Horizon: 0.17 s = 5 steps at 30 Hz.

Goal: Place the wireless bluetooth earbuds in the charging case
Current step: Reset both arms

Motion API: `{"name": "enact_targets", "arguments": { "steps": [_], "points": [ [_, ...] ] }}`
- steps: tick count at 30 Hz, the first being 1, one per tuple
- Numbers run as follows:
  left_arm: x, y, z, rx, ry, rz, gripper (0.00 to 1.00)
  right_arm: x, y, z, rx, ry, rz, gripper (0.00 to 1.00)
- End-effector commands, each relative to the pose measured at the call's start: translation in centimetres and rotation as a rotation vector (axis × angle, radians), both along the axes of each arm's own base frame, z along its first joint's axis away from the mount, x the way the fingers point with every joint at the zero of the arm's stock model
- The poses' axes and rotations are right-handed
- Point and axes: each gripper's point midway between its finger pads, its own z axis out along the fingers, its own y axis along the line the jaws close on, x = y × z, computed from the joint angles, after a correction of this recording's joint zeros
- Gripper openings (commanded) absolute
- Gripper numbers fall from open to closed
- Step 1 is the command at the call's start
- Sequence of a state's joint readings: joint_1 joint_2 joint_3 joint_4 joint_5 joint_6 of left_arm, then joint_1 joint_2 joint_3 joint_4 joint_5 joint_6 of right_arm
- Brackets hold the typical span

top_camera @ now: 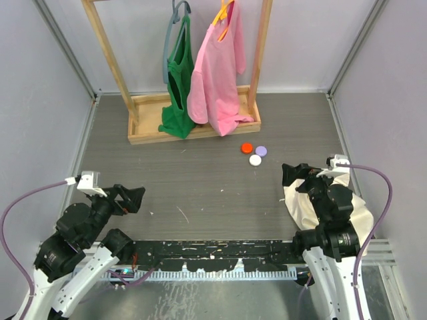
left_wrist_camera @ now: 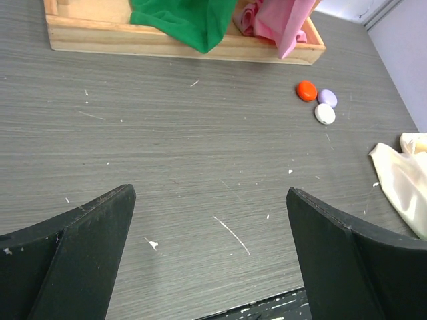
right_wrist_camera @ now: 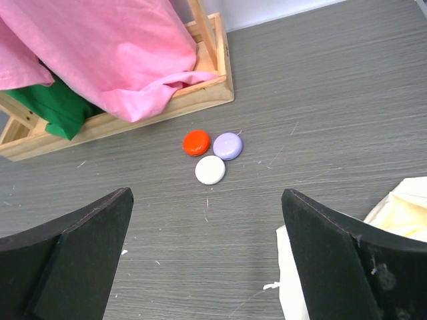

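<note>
Both grippers are spread wide with nothing between the fingers. The left gripper (top_camera: 135, 198) is held well up at the near left of the grey table (top_camera: 213, 193), and the right gripper (top_camera: 291, 175) at the near right, well apart from it. Loads of open tabletop is seen between them, boxed in by pale walls (top_camera: 40, 100) on three sides. At the far edge a wooden rack (top_camera: 193, 130) is stood, with a pink shirt (top_camera: 217, 73) and a green garment (top_camera: 179, 80) hung on it and draped into its base. A cream cloth (left_wrist_camera: 400, 177) is bunched under the right arm (top_camera: 333, 207), near the right wall. Three small discs are huddled together just in front of the rack's right corner: a red disc (right_wrist_camera: 196, 143), a lavender disc (right_wrist_camera: 227, 145) and a white disc (right_wrist_camera: 210, 170). They're framed straight ahead of the right gripper and far off to the left one's right. The earbuds are too tiny to be picked out in any view, so their spot can't be told, and the charging case can't be identified for sure either.
</note>
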<state>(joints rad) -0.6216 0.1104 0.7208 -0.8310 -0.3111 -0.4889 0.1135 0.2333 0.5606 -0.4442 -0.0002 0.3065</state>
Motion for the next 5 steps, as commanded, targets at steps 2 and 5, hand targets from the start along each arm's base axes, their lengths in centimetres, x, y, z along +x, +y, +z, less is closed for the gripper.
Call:
{"name": "enact_targets", "arguments": {
  "steps": [2,5],
  "points": [
    [0.22,0.13,0.06,0.022,-0.011,0.004,0.98,0.16,-0.26,1.18,-0.020,-0.046,-0.007,0.99],
    [0.26,0.05,-0.04,0.026,-0.007,0.000,0.98,0.18,-0.28,1.29,-0.019,-0.049,-0.008,1.00]
  ]
}}
